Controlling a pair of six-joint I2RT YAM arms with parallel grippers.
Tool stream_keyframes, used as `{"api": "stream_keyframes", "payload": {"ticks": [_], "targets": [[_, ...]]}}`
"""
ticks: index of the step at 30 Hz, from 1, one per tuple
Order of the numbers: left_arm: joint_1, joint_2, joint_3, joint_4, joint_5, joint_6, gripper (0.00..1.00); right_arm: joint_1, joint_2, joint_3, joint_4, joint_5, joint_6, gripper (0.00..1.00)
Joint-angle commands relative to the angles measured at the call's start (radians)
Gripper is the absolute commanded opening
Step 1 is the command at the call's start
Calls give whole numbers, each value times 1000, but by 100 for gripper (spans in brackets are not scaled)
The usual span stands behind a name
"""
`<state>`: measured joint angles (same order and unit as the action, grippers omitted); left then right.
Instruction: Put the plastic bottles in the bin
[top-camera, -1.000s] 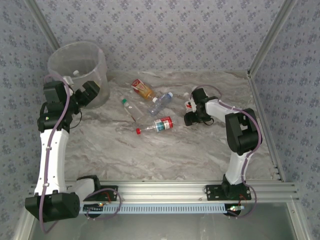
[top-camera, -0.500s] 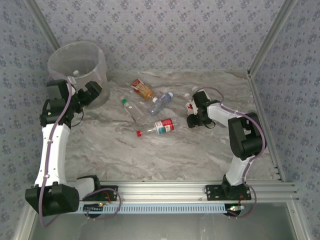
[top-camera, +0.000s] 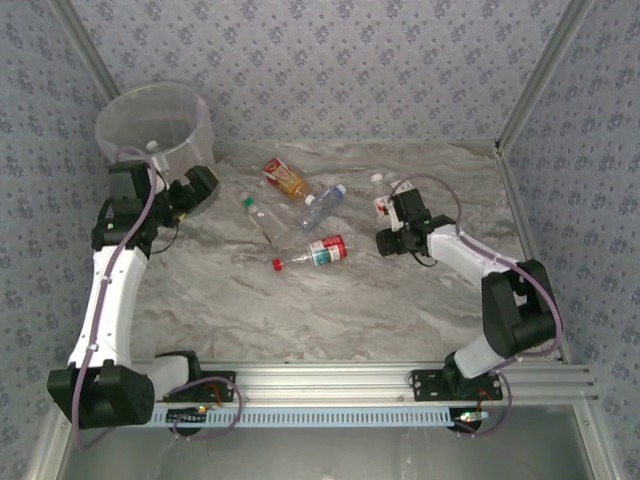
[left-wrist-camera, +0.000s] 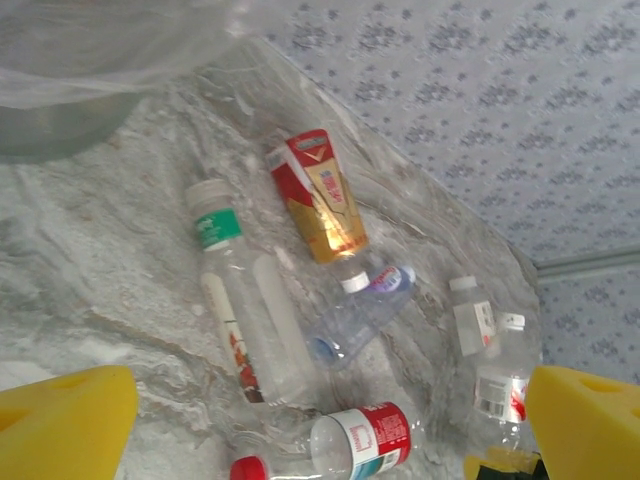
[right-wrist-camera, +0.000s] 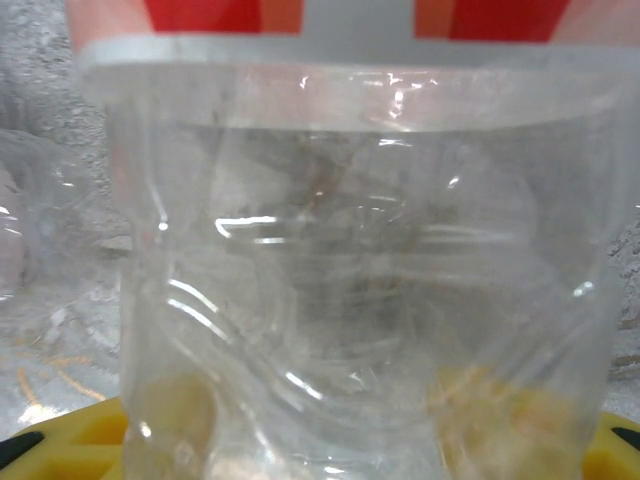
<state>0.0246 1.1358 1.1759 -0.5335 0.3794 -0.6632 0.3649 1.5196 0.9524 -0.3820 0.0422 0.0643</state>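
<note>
The left gripper (left-wrist-camera: 328, 425) holds its yellow fingers (left-wrist-camera: 65, 420) wide apart above a marbled tabletop (left-wrist-camera: 90, 270). The lined bin (left-wrist-camera: 60, 120) stands at the back edge. Scattered to the right of it lie a green-labelled bottle (left-wrist-camera: 240, 310), a red-and-orange bottle (left-wrist-camera: 320, 195), a blue-capped bottle (left-wrist-camera: 362, 310), a red-capped bottle (left-wrist-camera: 345, 447) and two white-capped bottles (left-wrist-camera: 472, 316).
</note>
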Motion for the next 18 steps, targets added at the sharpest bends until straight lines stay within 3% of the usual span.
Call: {"api": "stream_keyframes", "payload": {"ticks": [1, 5, 9, 18], "targets": [[-47, 19, 24, 52, 36, 28, 99, 21, -69, -29, 40, 15, 29, 55], [-105, 53, 39, 84, 73, 43, 99, 38, -127, -54, 69, -2, 51, 54], [-179, 95, 57, 105, 75, 61, 99, 72, -190, -76, 123, -100, 49, 54], [-317, 209, 115, 148, 72, 56, 100, 178, -270, -88, 146, -115, 75, 54]]}}
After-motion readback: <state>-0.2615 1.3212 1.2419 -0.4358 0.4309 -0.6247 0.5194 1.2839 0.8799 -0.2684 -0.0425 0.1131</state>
